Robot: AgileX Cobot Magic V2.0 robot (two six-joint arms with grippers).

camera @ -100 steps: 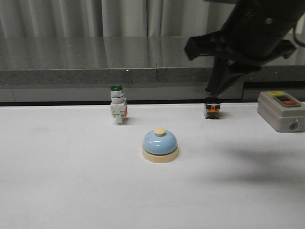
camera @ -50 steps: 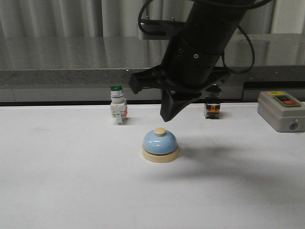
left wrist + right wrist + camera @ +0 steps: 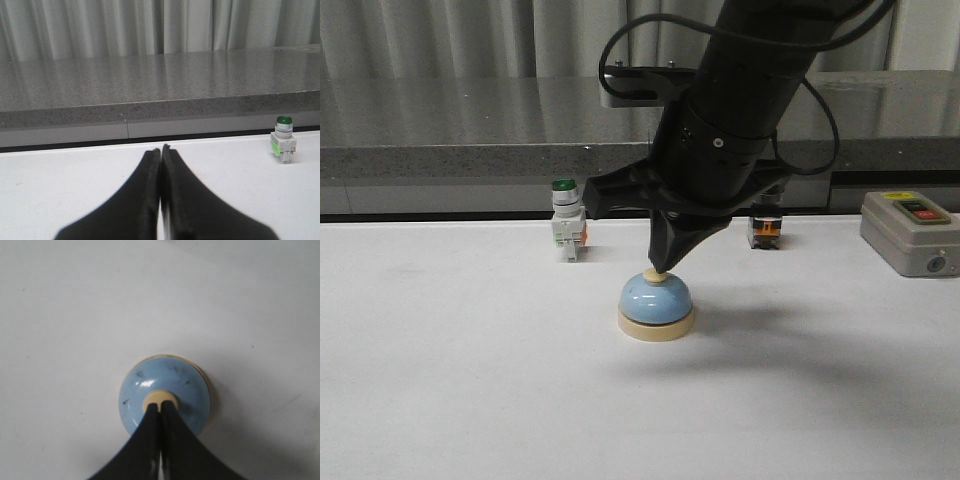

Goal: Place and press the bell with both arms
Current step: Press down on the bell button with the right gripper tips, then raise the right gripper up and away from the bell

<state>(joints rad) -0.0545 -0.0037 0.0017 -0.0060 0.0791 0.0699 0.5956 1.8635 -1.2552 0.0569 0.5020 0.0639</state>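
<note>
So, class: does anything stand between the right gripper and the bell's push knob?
Nothing visible does. The right gripper, shut, has its tips right at the cream knob on top of the bell, with no object between them.

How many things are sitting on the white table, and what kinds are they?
Bells: 1, the blue bell
Green-topped switches: 1, the green-topped switch
Small black and orange switches: 1, the black switch
Grey button boxes: 1, the grey box
Total: 4
</note>
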